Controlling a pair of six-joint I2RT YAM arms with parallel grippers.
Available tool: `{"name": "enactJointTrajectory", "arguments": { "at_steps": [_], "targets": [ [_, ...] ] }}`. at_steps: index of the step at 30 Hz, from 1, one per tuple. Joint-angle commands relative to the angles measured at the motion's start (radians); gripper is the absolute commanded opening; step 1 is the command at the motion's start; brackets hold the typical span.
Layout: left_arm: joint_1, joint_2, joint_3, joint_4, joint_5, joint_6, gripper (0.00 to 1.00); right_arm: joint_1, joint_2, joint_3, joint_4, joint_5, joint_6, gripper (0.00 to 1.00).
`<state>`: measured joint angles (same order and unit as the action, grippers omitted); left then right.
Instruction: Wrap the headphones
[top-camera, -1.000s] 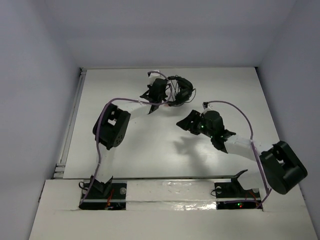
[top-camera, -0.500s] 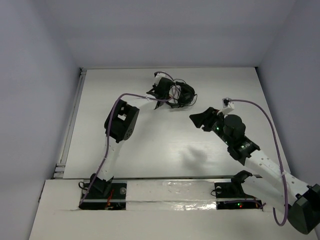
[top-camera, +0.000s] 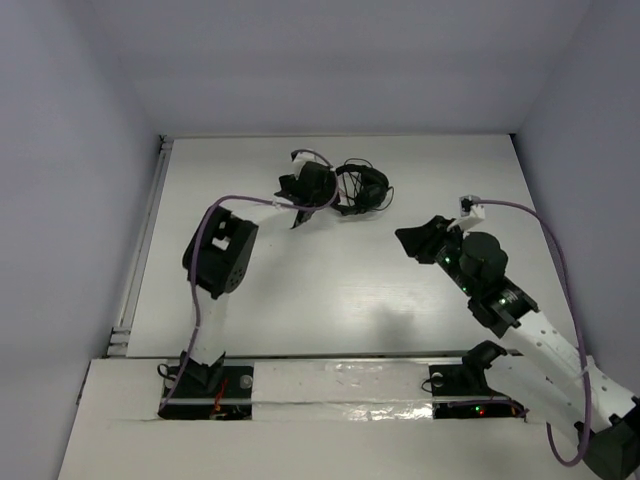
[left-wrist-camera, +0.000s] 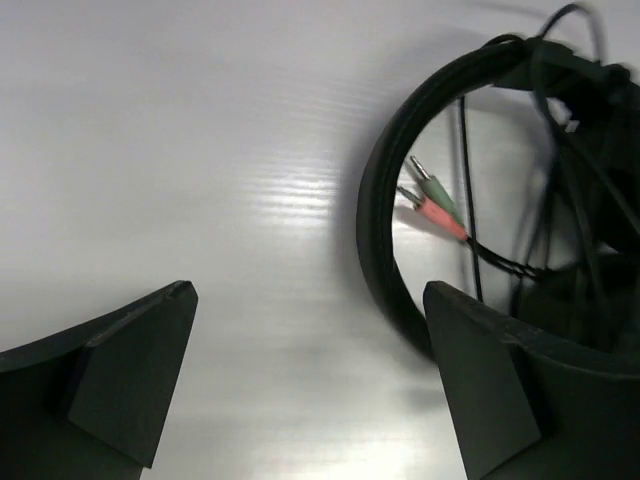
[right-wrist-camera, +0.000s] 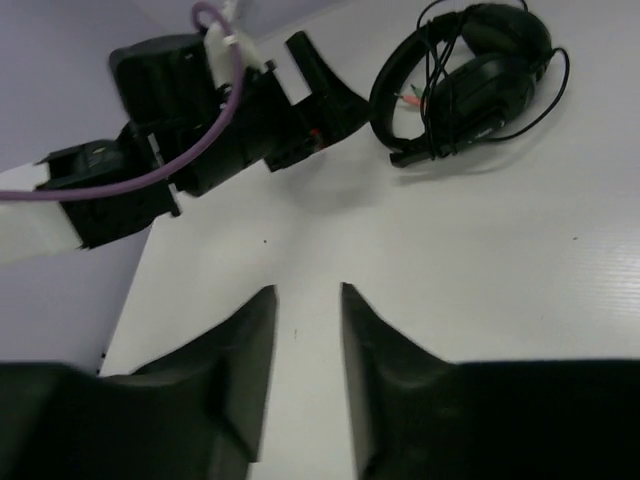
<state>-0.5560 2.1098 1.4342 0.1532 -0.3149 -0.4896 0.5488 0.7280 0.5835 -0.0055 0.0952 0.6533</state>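
Note:
The black headphones (top-camera: 362, 187) lie flat at the far middle of the table, their thin cable looped loosely over the earcups (right-wrist-camera: 485, 65). In the left wrist view the curved headband (left-wrist-camera: 375, 210) arcs round the pink and green plugs (left-wrist-camera: 435, 205). My left gripper (top-camera: 308, 195) hovers just left of the headband, wide open and empty (left-wrist-camera: 310, 290); its right finger (left-wrist-camera: 500, 390) is close to the band. My right gripper (top-camera: 418, 238) stands off to the right and nearer, its jaws (right-wrist-camera: 308, 290) a narrow gap apart with only bare table between them.
The white table (top-camera: 300, 290) is walled at the back and both sides, with a rail (top-camera: 140, 250) along its left edge. A thick purple robot cable (right-wrist-camera: 190, 160) runs over the left arm's wrist, and another (top-camera: 545, 240) arcs over the right arm.
My left gripper has opened wide and now sits just left of the headphones. The right arm has pulled back to the right and nearer, its jaws narrowing.

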Motion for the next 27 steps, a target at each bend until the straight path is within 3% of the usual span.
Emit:
{"name": "enactJointTrajectory", "arguments": {
  "at_steps": [1, 2, 4, 10, 13, 14, 17, 20, 27],
  "targets": [
    [0.004, -0.308, -0.157, 0.141, -0.029, -0.026, 0.99, -0.001, -0.059, 0.093, -0.045, 0.057, -0.047, 0.32],
    [0.004, -0.359, -0.199, 0.16, -0.033, -0.032, 0.99, -0.001, -0.071, 0.119, -0.057, 0.073, -0.053, 0.16],
    [0.004, -0.523, -0.326, 0.193, -0.044, -0.052, 0.99, -0.001, -0.113, 0.15, -0.097, 0.087, -0.072, 0.03],
    [-0.028, -0.923, -0.543, 0.136, -0.124, -0.104, 0.99, -0.001, -0.241, 0.248, -0.169, 0.162, -0.104, 0.01],
    [-0.038, -1.092, -0.601, 0.092, -0.049, -0.107, 0.99, -0.001, -0.318, 0.278, -0.177, 0.172, -0.095, 0.19],
    [-0.038, -1.129, -0.61, 0.074, -0.033, -0.106, 0.99, -0.001, -0.335, 0.288, -0.179, 0.178, -0.093, 0.35],
    [-0.047, -1.276, -0.638, -0.015, 0.01, -0.101, 0.99, -0.001, -0.381, 0.314, -0.203, 0.216, -0.087, 0.65],
    [-0.047, -1.427, -0.675, -0.082, 0.023, -0.087, 0.99, -0.001, -0.388, 0.315, -0.235, 0.257, -0.092, 0.8],
    [-0.047, -1.617, -0.696, -0.199, 0.013, -0.04, 0.99, -0.001, -0.363, 0.291, -0.226, 0.227, -0.083, 0.82]
  ]
}}
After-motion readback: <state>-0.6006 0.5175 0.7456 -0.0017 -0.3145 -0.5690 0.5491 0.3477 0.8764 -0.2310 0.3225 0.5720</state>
